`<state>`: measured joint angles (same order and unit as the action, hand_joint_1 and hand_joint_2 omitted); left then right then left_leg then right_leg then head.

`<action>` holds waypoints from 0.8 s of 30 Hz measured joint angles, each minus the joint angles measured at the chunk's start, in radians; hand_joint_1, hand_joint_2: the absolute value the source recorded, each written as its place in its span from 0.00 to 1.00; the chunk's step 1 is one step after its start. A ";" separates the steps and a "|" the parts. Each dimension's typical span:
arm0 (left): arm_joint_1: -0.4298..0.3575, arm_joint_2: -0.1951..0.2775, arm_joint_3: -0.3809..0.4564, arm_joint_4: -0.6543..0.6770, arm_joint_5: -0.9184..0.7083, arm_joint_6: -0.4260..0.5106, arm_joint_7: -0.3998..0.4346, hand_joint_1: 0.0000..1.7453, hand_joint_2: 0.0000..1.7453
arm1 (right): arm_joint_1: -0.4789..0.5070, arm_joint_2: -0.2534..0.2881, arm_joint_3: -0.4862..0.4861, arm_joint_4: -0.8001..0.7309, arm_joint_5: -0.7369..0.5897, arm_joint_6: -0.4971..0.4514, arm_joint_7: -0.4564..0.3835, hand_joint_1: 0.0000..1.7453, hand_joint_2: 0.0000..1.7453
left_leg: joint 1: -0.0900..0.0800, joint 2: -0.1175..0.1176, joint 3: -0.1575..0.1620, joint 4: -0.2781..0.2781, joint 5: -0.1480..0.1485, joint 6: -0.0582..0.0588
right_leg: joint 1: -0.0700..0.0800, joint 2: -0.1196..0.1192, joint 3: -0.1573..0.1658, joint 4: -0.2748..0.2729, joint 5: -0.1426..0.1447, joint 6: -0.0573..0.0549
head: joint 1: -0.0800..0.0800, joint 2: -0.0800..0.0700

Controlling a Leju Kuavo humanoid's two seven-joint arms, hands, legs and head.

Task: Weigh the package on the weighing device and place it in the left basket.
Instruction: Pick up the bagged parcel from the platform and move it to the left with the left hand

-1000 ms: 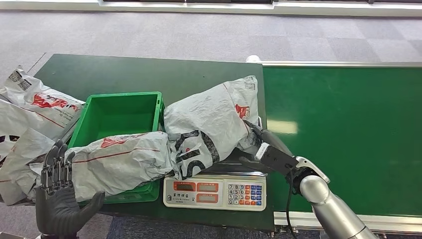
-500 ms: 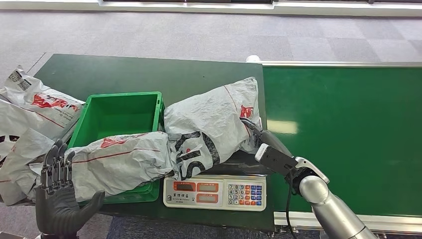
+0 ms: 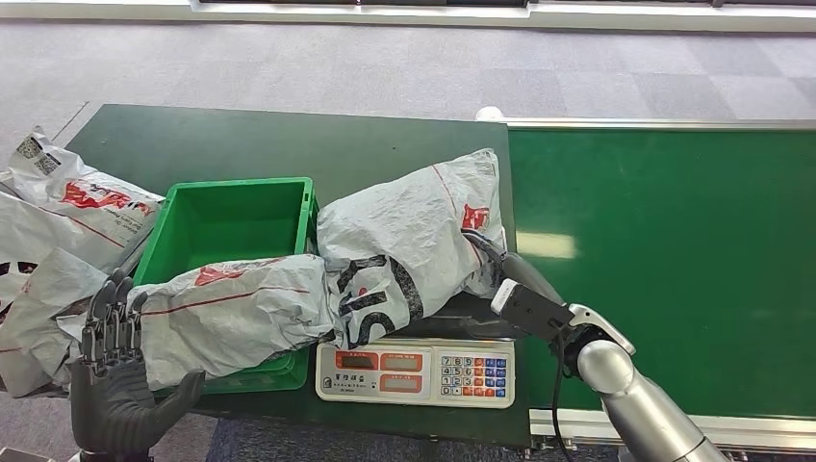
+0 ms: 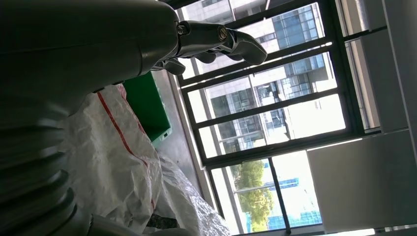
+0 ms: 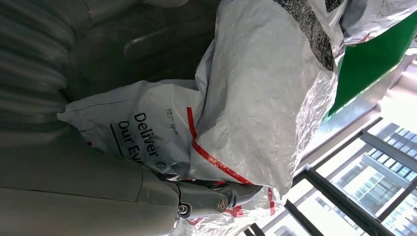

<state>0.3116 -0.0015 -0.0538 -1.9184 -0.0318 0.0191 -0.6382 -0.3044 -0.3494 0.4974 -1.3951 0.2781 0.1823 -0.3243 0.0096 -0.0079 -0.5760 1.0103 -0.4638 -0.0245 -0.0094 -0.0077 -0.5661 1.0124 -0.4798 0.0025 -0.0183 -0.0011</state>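
Package on scale: one grey poly mailer package (image 3: 409,245) with red and black print, lying on the platform of the weighing scale (image 3: 416,372), its left end reaching over to the basket's corner.
Scale: one, white, at the front edge of the dark green bench (image 3: 289,140); three red display windows and a keypad face the robot.
Basket: one green plastic basket (image 3: 236,217), just left of the scale.
Second package: one grey package across basket (image 3: 236,313), draped over the basket's near rim (red stripe along it).
Other parcels: a heap of grey parcels (image 3: 58,212) at the bench's left end, at least three; exact count unclear.
Right robot hand (image 3: 510,294): pressed against the right end of the package on the scale; in the right wrist view a finger (image 5: 216,199) lies against the bag's printed face. Whether it truly grips, I cannot tell.
Left robot hand (image 3: 115,385): raised at the near left corner, fingers straight and apart, holding nothing.
Conveyor: one green belt (image 3: 664,250), right of the bench.
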 joint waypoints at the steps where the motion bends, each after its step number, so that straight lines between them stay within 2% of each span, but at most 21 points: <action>1: 0.000 0.000 0.000 0.000 0.000 -0.001 0.000 0.00 1.00 | 0.000 0.000 0.001 0.000 0.000 0.000 0.000 0.00 1.00 | 0.000 0.000 0.000 0.000 0.000 0.000 | 0.000 0.000 0.000 0.000 0.000 0.000 | 0.000 0.000; 6: 0.000 0.000 0.000 0.000 0.000 -0.003 0.000 0.00 1.00 | 0.000 0.000 0.003 0.000 0.000 0.000 0.000 0.00 1.00 | 0.000 0.000 0.000 0.000 0.000 0.000 | 0.000 0.000 0.000 0.000 0.000 0.000 | 0.000 0.000; 8: -0.017 -0.003 -0.003 0.004 -0.034 -0.001 0.034 0.00 1.00 | 0.014 0.002 0.002 -0.008 -0.030 -0.032 -0.031 0.00 1.00 | 0.000 0.000 0.003 0.002 0.000 0.000 | 0.000 0.000 -0.006 -0.002 0.000 0.001 | -0.001 0.000; 9: -0.073 -0.011 -0.013 0.029 -0.093 0.006 0.091 0.00 1.00 | 0.056 0.007 -0.009 -0.044 -0.072 -0.091 -0.083 0.00 1.00 | 0.000 -0.007 0.002 0.003 0.001 0.002 | 0.000 -0.007 -0.007 -0.003 -0.002 0.002 | -0.003 0.000; 10: -0.162 -0.028 -0.034 0.073 -0.189 0.020 0.185 0.00 1.00 | 0.118 0.016 -0.030 -0.103 -0.123 -0.181 -0.155 0.00 1.00 | 0.001 -0.019 0.000 0.004 0.004 0.003 | 0.000 -0.020 -0.007 -0.003 -0.003 0.003 | -0.004 0.000; 12: -0.395 -0.073 -0.124 0.203 -0.492 0.062 0.430 0.00 1.00 | 0.267 0.052 -0.088 -0.265 -0.196 -0.390 -0.300 0.00 1.00 | 0.002 -0.042 -0.010 0.004 0.008 0.004 | 0.001 -0.043 0.001 -0.002 -0.005 0.002 | -0.007 0.000; 13: -0.486 -0.091 -0.177 0.260 -0.648 0.082 0.522 0.00 1.00 | 0.321 0.069 -0.113 -0.330 -0.207 -0.464 -0.334 0.00 1.00 | 0.003 -0.043 -0.012 0.004 0.008 0.002 | 0.001 -0.044 0.003 -0.002 -0.003 0.001 | -0.006 0.000; 14: -0.552 -0.101 -0.228 0.306 -0.784 0.098 0.575 0.00 1.00 | 0.362 0.083 -0.133 -0.380 -0.210 -0.508 -0.346 0.00 1.00 | 0.003 -0.035 -0.014 0.003 0.008 0.002 | 0.000 -0.035 0.003 -0.001 -0.001 0.001 | -0.006 0.000; 16: -0.631 -0.107 -0.300 0.361 -0.905 0.117 0.588 0.00 1.00 | 0.416 0.094 -0.163 -0.444 -0.215 -0.538 -0.338 0.00 1.00 | 0.001 -0.014 -0.015 0.003 0.004 0.004 | -0.002 -0.013 -0.001 -0.001 0.004 0.003 | -0.006 0.000; 18: -0.673 -0.106 -0.347 0.388 -0.869 0.126 0.582 0.00 1.00 | 0.449 0.102 -0.182 -0.481 -0.217 -0.543 -0.335 0.00 1.00 | -0.002 0.002 -0.010 0.003 0.002 0.005 | -0.003 0.003 -0.005 -0.001 0.006 0.005 | -0.006 0.000; 24: -0.731 -0.102 -0.415 0.430 -0.776 0.129 0.582 0.00 1.00 | 0.497 0.116 -0.216 -0.549 -0.229 -0.568 -0.342 0.00 1.00 | -0.002 0.006 -0.006 0.004 0.002 0.007 | -0.004 0.007 -0.007 -0.001 0.007 0.007 | -0.006 0.000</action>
<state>-0.4189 -0.1038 -0.4691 -1.4881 -0.8076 0.1480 -0.0558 0.1922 -0.2331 0.2813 -1.9438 0.0494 -0.3858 -0.6663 0.0074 -0.0015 -0.5816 1.0144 -0.4621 -0.0180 -0.0134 -0.0004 -0.5730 1.0116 -0.4727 0.0090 -0.0244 -0.0011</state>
